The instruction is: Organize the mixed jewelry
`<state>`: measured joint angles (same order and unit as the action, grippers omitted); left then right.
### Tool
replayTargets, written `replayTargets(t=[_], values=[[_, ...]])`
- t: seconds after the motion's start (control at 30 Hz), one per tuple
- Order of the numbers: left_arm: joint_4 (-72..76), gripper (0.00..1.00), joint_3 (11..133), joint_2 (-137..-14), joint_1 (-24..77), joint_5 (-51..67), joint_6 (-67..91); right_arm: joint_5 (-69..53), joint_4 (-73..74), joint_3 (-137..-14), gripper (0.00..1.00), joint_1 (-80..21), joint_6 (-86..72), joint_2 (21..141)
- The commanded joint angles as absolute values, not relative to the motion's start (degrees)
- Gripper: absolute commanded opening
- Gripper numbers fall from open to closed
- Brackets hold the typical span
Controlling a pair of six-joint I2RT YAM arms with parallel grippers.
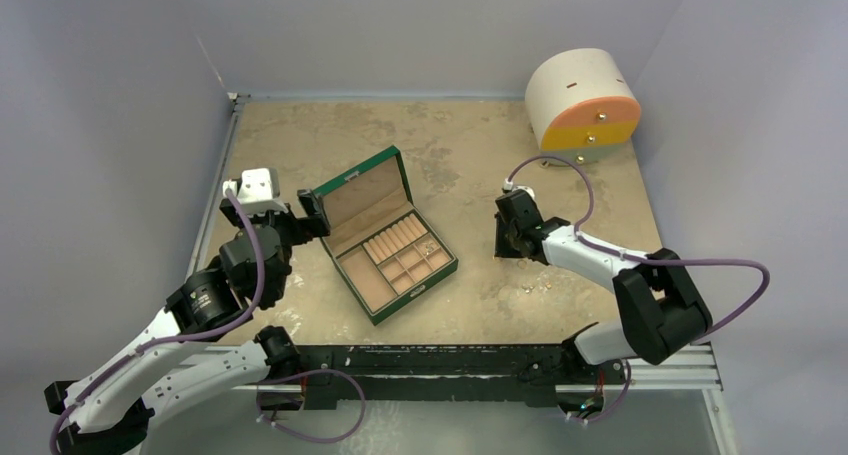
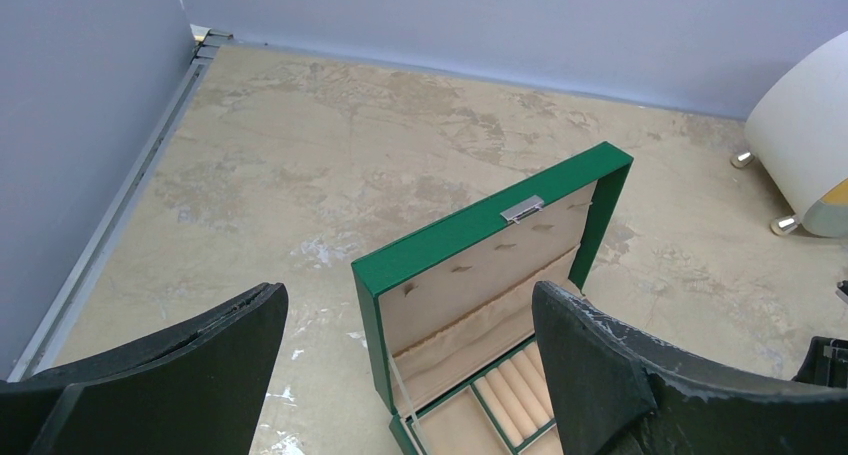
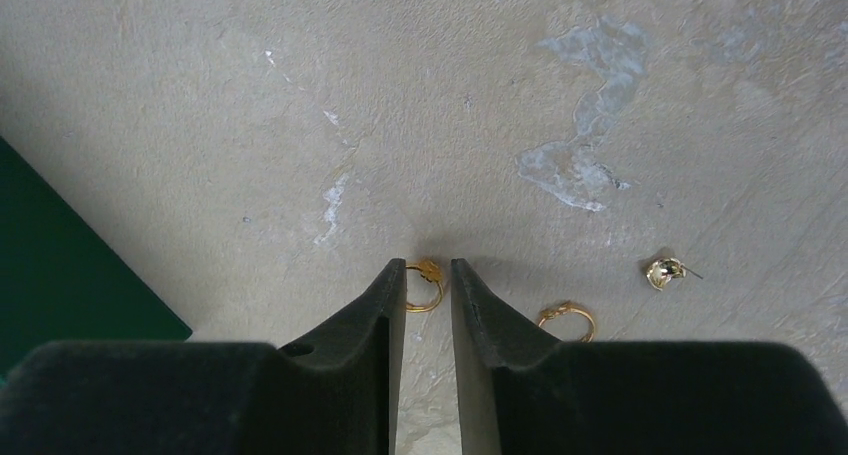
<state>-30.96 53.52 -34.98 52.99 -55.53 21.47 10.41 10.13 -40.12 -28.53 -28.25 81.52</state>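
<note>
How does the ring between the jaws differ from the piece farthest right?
The gold ring is an open hoop; the earring is a pale blob with a thin post. The ring lies between the right gripper's jaws; the earring lies clear of them. Both rest on the table.

Setting: a robot lab test cell, most likely. The left arm and right arm are bolted to a black rail at the near edge of a worn, scuffed tan table. Plain grey panel walls enclose three sides. Purple cable loops off each arm.
</note>
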Motion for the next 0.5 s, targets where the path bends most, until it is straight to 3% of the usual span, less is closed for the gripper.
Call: replayTargets(t=[0.0, 0.23, 0.47], values=[[-29.59, 0.93, 53.61, -35.29, 52.82, -55.98, 21.53, 9.59, 9.56, -39.96, 0.25, -28.22, -27.59, 82.26], [-29.6, 0.93, 53.55, -35.3, 52.82, -55.97, 21.53, 9.24, 10.06, -40.63, 0.22, -28.17, -27.6, 83.64], [-29.61, 0.93, 53.59, -34.94, 52.82, -55.98, 21.53, 8.98, 10.87, -40.38, 0.06, -28.15, -28.23, 83.2]])
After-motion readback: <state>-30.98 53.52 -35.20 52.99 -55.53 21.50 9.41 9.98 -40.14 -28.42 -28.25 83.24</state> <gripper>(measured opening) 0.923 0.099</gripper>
